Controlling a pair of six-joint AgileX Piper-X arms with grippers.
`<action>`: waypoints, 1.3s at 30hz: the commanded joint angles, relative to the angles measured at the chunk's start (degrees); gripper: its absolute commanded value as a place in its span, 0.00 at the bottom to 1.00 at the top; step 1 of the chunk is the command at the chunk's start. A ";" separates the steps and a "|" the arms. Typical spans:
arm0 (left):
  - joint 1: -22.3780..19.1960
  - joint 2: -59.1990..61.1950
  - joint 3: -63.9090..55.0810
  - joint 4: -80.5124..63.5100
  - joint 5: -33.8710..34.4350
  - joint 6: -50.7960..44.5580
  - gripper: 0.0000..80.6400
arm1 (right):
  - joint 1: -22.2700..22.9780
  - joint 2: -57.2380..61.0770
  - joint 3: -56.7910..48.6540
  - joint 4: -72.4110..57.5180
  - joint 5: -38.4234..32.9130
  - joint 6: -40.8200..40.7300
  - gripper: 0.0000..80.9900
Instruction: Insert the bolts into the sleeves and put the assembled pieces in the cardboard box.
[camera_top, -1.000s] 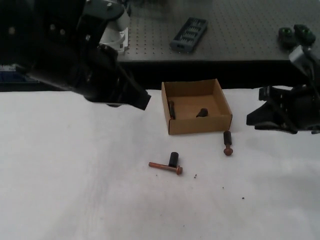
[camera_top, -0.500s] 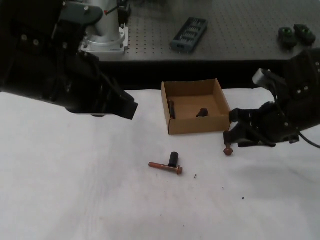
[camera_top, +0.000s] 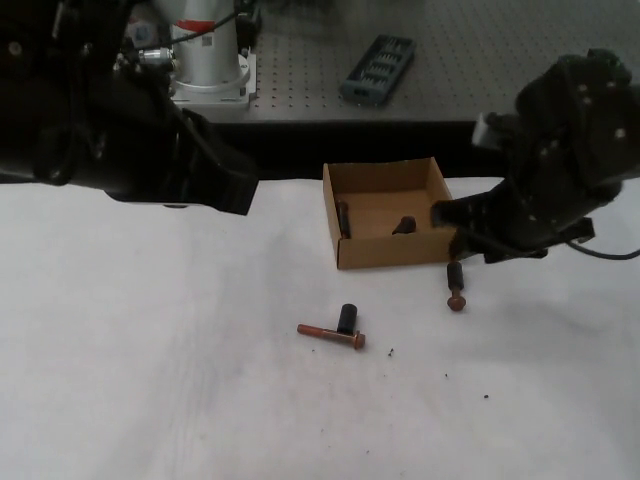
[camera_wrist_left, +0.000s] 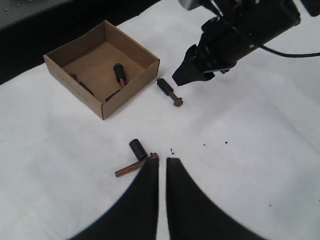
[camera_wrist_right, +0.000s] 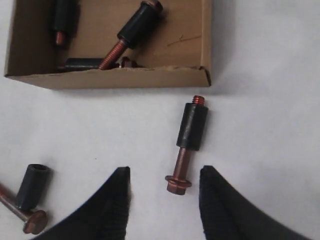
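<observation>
right gripper (camera_wrist_right: 162, 202): fingers wide apart, empty, over the head end of an assembled piece (camera_wrist_right: 188, 142) lying on the tabletop (camera_top: 150, 350) just outside the cardboard box (camera_top: 400, 251). more assembled pieces lie inside the box. left gripper (camera_wrist_left: 162, 195): fingers nearly together, empty, high up, well to the left of a loose bolt (camera_wrist_left: 134, 167) and loose sleeve (camera_wrist_left: 138, 149).

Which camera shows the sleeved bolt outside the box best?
Right wrist view: the sleeved bolt lies close up, with head, sleeve and threaded tip clear. The high and left wrist views show it small, beside the cardboard box.
</observation>
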 joint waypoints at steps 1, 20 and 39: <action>0.02 -1.95 -0.13 0.08 -0.61 -0.49 0.05 | -0.07 0.54 -1.15 1.20 0.42 0.39 0.42; 0.02 -6.42 -0.13 0.37 -0.61 -0.49 0.05 | -0.07 6.83 -3.72 1.98 1.63 0.39 0.35; 0.02 -8.91 -0.13 0.36 -0.61 -0.49 0.05 | 0.86 10.66 -8.33 10.01 1.63 -1.52 0.18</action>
